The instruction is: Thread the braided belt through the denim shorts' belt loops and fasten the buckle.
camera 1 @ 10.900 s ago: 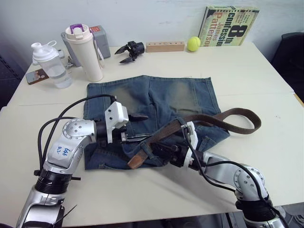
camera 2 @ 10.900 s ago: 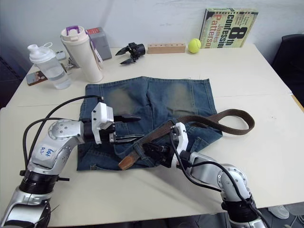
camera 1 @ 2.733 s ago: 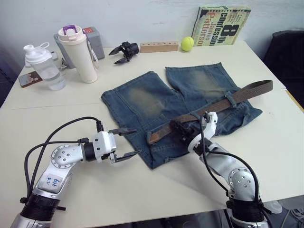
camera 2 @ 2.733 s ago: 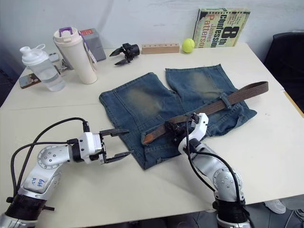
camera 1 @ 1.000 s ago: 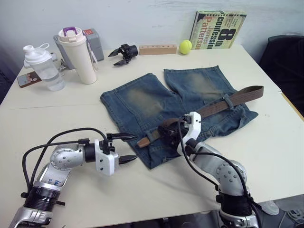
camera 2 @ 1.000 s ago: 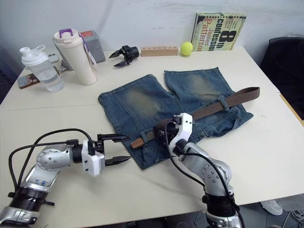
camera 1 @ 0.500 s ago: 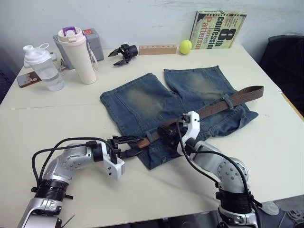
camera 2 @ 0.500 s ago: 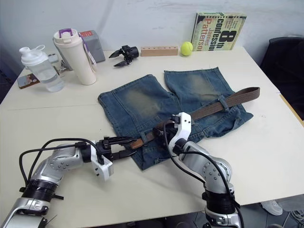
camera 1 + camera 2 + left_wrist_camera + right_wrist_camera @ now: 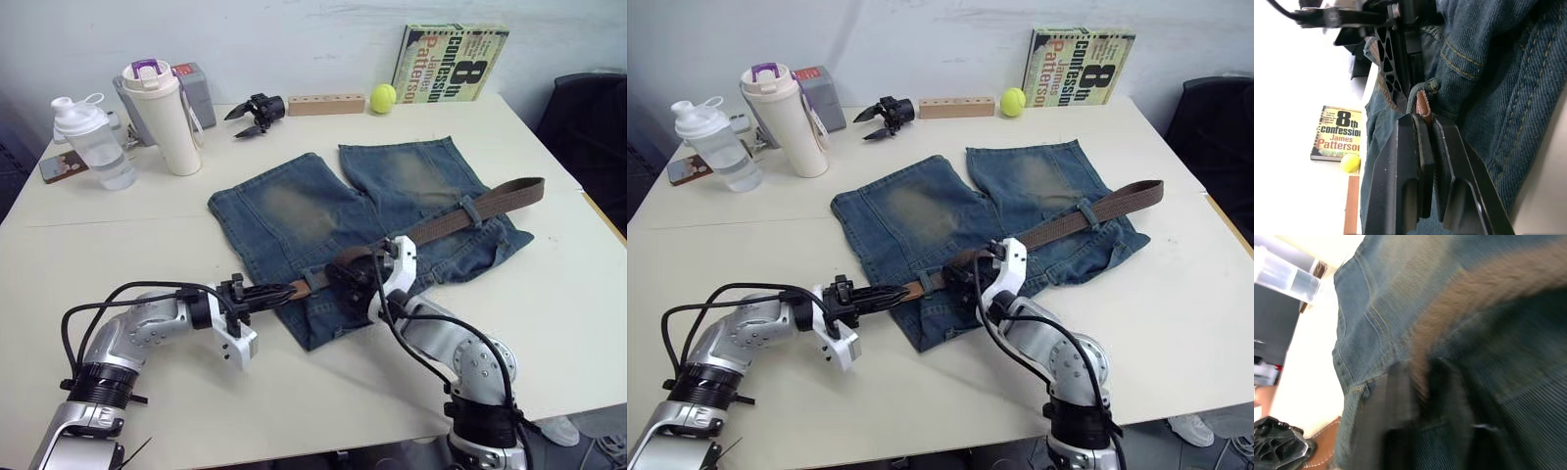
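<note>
The faded denim shorts point(image 9: 294, 211) lie flat in the middle of the table, waistband toward me. The braided belt point(image 9: 460, 211) crosses them from the far right down toward me, passing under a belt loop point(image 9: 470, 208). My left gripper point(image 9: 284, 291) is shut on the belt's tan leather tip point(image 9: 1422, 104) at the waistband's edge. Just right of it, my right gripper point(image 9: 338, 272) is open over the waistband, its fingers point(image 9: 1398, 394) standing either side of the brown belt. The buckle is hidden from me.
Along the table's far edge stand a shaker bottle point(image 9: 93, 142), a cream tumbler point(image 9: 162, 117), a grey box point(image 9: 191, 83), a spare black gripper point(image 9: 257, 108), a wooden block point(image 9: 333, 101), a tennis ball point(image 9: 382, 96) and a book point(image 9: 449, 61). A phone point(image 9: 61, 166) lies far left.
My left gripper has moved to the belt's tip and closed on it. My right gripper's fingers have parted around the belt.
</note>
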